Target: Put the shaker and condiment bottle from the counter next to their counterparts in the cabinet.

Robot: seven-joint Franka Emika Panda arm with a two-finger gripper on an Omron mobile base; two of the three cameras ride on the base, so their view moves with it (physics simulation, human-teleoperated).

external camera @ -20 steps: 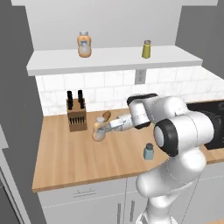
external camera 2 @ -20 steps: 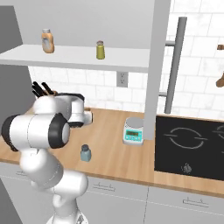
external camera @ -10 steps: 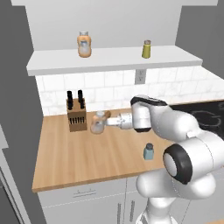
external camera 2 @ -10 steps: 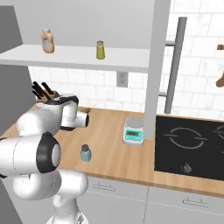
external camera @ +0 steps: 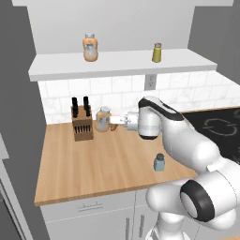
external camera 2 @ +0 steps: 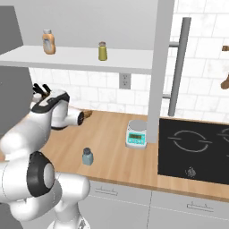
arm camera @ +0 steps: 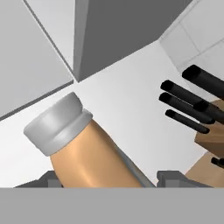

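The condiment bottle (arm camera: 83,148) is seen close up, tilted, its grey-white cap toward the upper left, its pale orange body between the two fingertips (arm camera: 175,178) of the end effector (arm camera: 109,180). A knife block (arm camera: 214,135) with dark handles is seen at right.
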